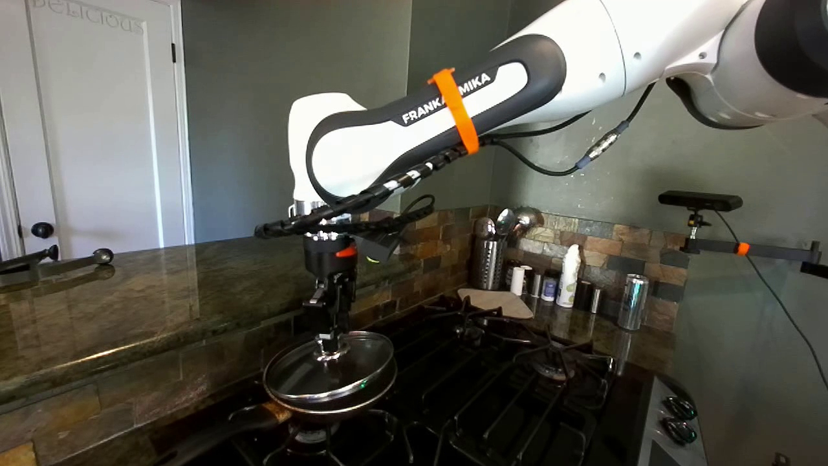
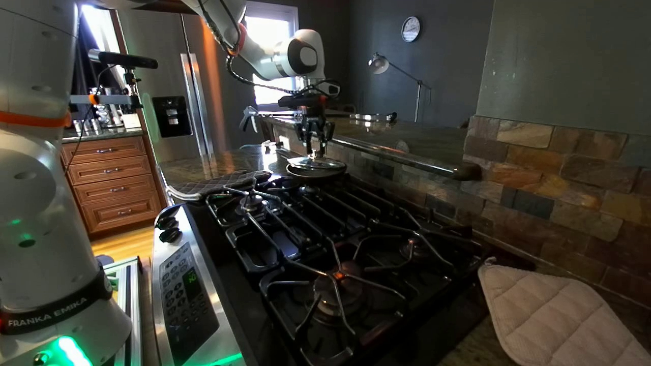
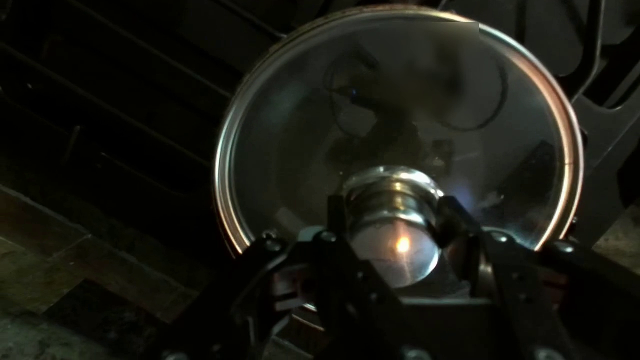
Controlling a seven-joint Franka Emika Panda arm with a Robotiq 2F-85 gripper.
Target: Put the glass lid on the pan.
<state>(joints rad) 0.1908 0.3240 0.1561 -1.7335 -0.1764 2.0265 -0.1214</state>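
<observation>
The round glass lid (image 1: 301, 375) with its shiny rim is directly over the pan (image 1: 352, 408) in both exterior views. In an exterior view a dark gap shows between lid rim and pan rim, wider on one side, so the lid looks slightly tilted; I cannot tell whether it touches the pan. The pan's dark handle (image 1: 223, 427) points to the lower left. My gripper (image 1: 330, 340) points straight down, shut on the lid's shiny knob (image 3: 395, 250), one finger on each side. In the wrist view the lid (image 3: 300, 150) hides most of the pan.
The pan is over a corner burner of the black stove grates (image 1: 504, 401). A stone-tiled wall and raised counter ledge (image 2: 447, 170) run close beside it. A beige pot holder (image 2: 559, 315), a utensil canister (image 1: 490, 262) and bottles (image 1: 569, 278) stand at the stove's far end.
</observation>
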